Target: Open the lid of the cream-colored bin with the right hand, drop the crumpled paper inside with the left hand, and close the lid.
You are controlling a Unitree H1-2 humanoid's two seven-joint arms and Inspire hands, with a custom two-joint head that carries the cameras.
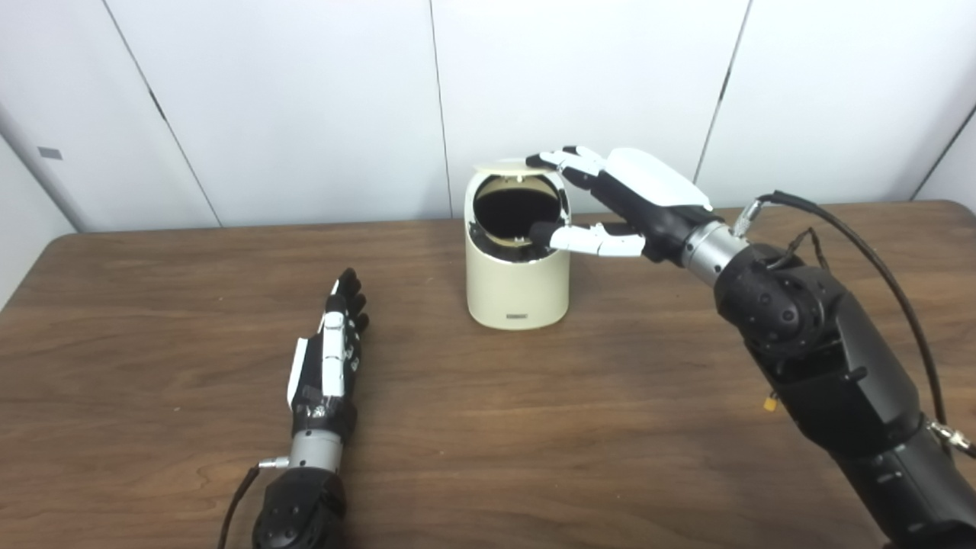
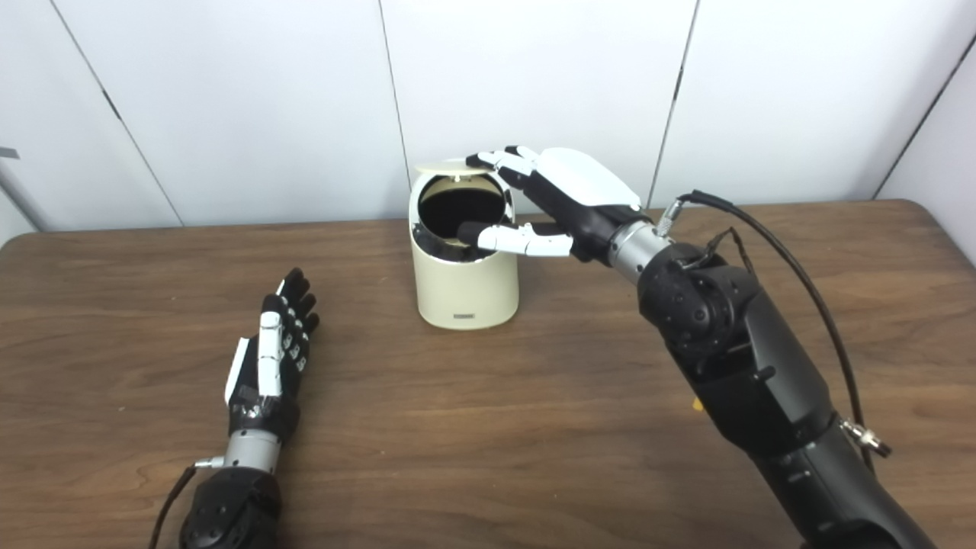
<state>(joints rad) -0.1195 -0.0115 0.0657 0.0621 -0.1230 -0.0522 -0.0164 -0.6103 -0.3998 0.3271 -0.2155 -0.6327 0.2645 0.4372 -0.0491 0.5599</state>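
Observation:
The cream-colored bin [image 1: 518,286] stands upright at the table's middle back. Its lid [image 1: 499,165] is tipped up at the rear, so the dark round opening [image 1: 517,210] shows. My right hand [image 1: 633,202] reaches in from the right, spread over the opening: its fingertips [image 1: 550,159] touch the raised lid's edge and its thumb [image 1: 587,238] lies across the front rim. It grips nothing. My left hand [image 1: 332,354] is held on edge, thumb up, to the bin's front left, fingers straight and empty. No crumpled paper shows in either view, and the bin's inside is too dark to read.
The brown wooden table [image 1: 534,427] spans the whole view, and white wall panels [image 1: 305,99] rise right behind the bin. A black cable [image 1: 877,259] loops off my right forearm above the table's right side.

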